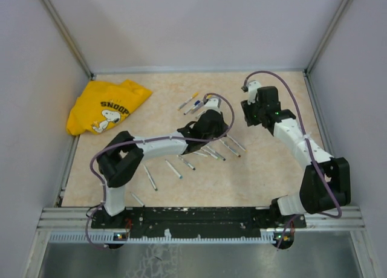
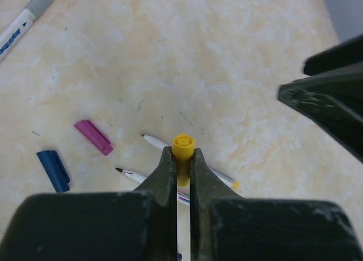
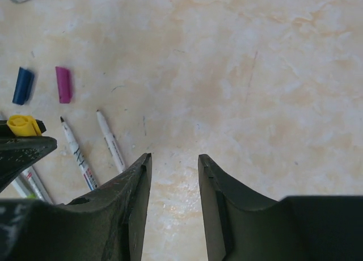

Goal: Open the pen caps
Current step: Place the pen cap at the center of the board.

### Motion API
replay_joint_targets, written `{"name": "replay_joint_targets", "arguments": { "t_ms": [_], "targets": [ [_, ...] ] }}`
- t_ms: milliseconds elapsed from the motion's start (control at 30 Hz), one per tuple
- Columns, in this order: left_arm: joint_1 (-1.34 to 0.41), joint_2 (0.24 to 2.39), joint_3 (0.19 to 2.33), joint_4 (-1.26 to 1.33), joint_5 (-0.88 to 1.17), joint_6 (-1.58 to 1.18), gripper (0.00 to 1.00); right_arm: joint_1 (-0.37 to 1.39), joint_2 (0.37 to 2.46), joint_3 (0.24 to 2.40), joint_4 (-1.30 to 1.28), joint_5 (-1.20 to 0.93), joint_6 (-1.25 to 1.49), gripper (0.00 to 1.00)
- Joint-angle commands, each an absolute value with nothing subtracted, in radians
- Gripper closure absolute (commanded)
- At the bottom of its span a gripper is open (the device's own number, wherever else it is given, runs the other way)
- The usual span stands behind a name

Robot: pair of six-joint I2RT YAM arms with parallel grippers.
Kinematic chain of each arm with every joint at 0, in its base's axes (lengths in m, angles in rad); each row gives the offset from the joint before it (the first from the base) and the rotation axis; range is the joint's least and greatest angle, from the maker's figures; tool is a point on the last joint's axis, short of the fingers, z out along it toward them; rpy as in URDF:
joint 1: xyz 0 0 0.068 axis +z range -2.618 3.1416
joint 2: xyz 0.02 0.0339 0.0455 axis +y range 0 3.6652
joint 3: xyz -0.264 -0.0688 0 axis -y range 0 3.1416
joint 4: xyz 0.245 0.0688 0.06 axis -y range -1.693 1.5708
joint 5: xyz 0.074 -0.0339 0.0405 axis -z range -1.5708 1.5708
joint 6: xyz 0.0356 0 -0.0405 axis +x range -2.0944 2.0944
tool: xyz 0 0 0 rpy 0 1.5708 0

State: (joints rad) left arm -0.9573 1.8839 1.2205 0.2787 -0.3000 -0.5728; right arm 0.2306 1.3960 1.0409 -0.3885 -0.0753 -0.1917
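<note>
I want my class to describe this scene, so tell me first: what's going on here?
The left claw is shut on a small yellow plastic pen cap, holding it above the marbled beige table with no pen in it. The right claw hangs open and empty beside it. A magenta plastic cap and a dark blue plastic cap lie loose on the table, near two thin white pens with bare tips.

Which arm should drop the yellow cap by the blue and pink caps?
Left. The left gripper is shut on the yellow cap, with the blue cap and pink cap lying nearby on the table. The right gripper is open and empty.
</note>
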Motion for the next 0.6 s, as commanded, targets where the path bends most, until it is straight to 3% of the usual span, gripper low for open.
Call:
{"name": "replay_joint_targets", "arguments": {
  "t_ms": [0, 100, 333, 567],
  "targets": [
    [-0.941, 1.970, 1.365, -0.003, -0.447, -0.699, 0.99, 0.225, 1.342, 1.038, -0.293, 0.079, -0.110, 0.63],
    [-0.912, 2.029, 1.431, -0.041, -0.424, -0.741, 0.99, 0.223, 1.325, 1.030, -0.266, 0.164, -0.079, 0.66],
    [-0.862, 2.175, 1.604, -0.156, -0.339, -0.761, 1.00, 0.218, 1.311, 1.016, -0.253, 0.145, -0.072, 0.68],
    [-0.854, 2.245, 1.680, -0.219, -0.330, -0.759, 0.93, 0.217, 1.312, 1.016, -0.257, 0.122, -0.071, 0.68]
  ]
}}
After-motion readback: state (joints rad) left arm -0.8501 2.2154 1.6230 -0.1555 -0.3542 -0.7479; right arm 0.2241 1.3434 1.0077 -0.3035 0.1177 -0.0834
